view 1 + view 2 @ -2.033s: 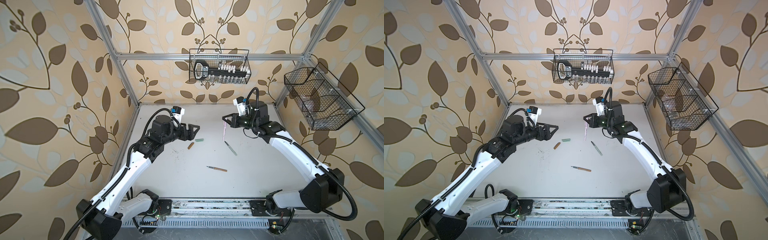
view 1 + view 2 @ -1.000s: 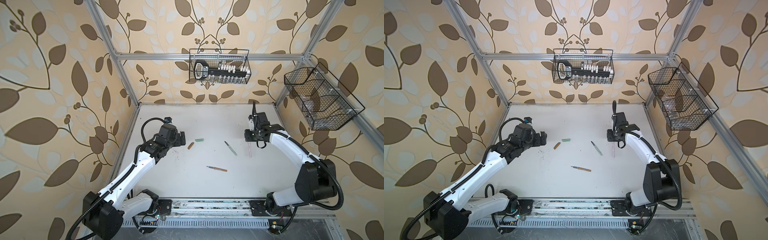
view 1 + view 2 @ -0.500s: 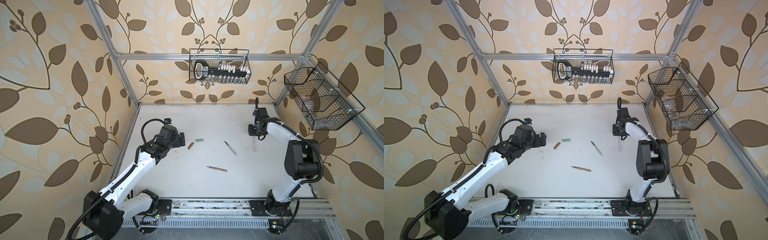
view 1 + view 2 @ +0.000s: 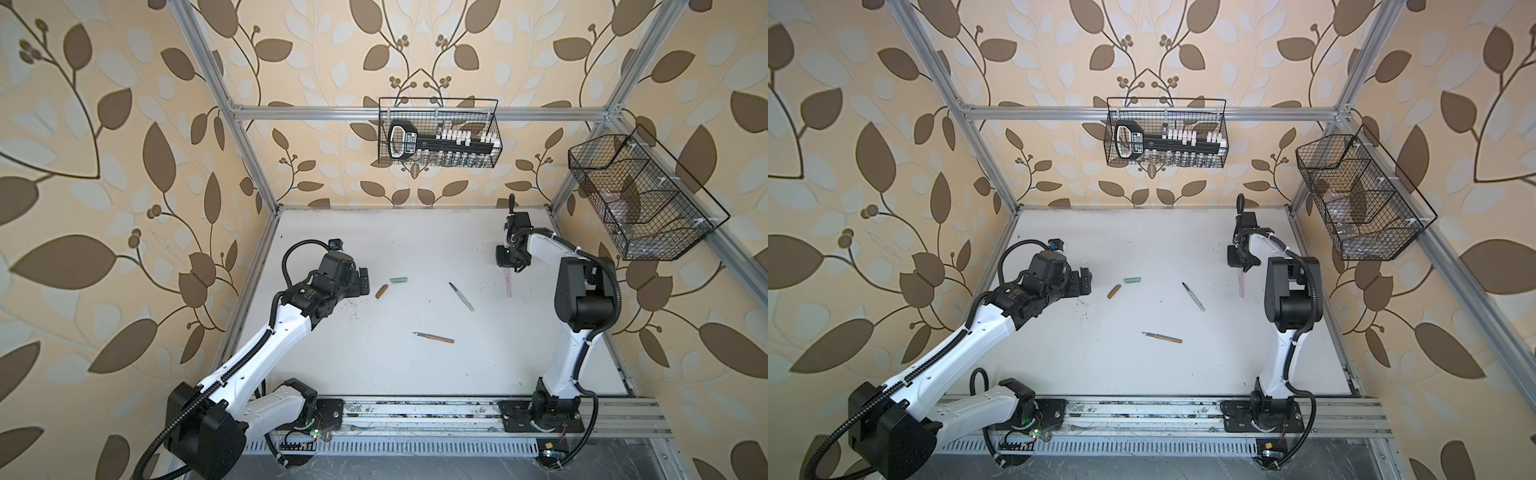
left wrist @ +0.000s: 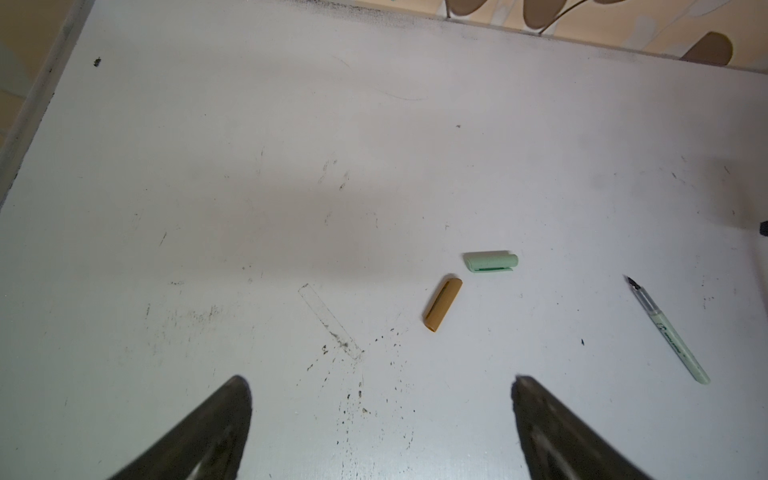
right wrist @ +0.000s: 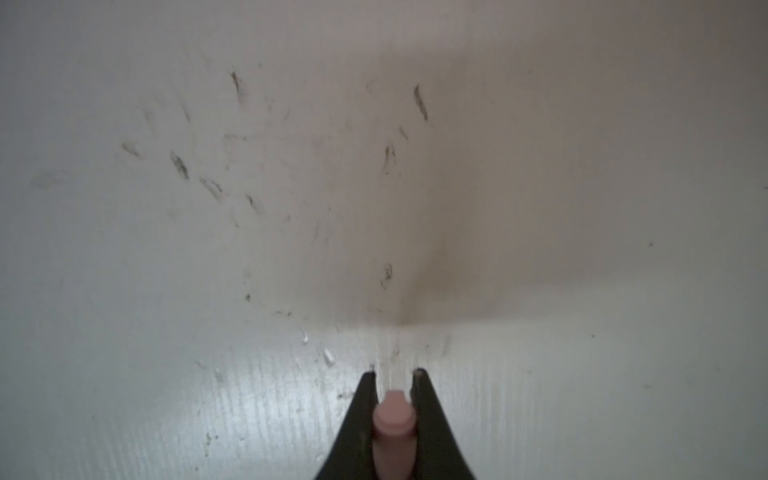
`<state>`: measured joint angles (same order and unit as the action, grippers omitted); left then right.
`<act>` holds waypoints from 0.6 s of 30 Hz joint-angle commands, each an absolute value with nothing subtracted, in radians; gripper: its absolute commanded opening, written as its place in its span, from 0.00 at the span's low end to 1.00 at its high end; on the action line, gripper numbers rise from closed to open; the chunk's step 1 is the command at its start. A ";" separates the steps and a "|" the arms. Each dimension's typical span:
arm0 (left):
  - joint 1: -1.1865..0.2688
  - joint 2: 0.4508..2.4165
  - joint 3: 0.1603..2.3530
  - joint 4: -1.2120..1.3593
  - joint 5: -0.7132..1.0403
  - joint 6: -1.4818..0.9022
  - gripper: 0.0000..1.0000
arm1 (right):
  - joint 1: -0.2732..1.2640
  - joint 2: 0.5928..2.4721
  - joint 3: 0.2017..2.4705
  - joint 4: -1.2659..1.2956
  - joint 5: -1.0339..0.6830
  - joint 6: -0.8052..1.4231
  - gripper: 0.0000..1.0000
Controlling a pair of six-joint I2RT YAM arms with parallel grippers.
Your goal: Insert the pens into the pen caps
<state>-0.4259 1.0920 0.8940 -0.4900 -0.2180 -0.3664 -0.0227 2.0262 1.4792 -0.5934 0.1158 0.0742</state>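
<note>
My right gripper is low over the table at the far right, jaws closed around one end of the pink pen. In both top views that pen lies flat, pointing toward the front edge. My left gripper is open and empty, just left of the brown cap and the green cap. The green pen lies uncapped mid-table, its dark tip toward the back. The brown pen lies nearer the front, tip to the left.
A wire basket with a tool hangs on the back wall. Another wire basket hangs on the right wall above the right arm. The aluminium frame posts border the white table, which carries dark scuff marks.
The right arm has folded back toward the far right side, and the pink pen has come down flat onto the table under it. The left arm has moved lower, open.
</note>
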 commanded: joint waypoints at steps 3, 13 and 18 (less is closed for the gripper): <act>-0.429 1.076 0.890 -0.487 -0.244 -0.364 0.99 | -0.021 2.065 1.516 -0.612 0.124 0.051 0.34; -0.429 1.073 0.891 -0.499 -0.238 -0.364 0.99 | 0.006 1.952 1.498 -0.630 0.175 0.062 0.49; -0.430 1.050 0.894 -0.517 -0.245 -0.370 0.99 | 0.055 1.765 1.394 -0.627 0.177 0.094 0.52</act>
<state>-0.4259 1.0874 0.8940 -0.5049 -0.2184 -0.3664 0.0250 1.8927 1.4380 -0.6067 0.1574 0.0776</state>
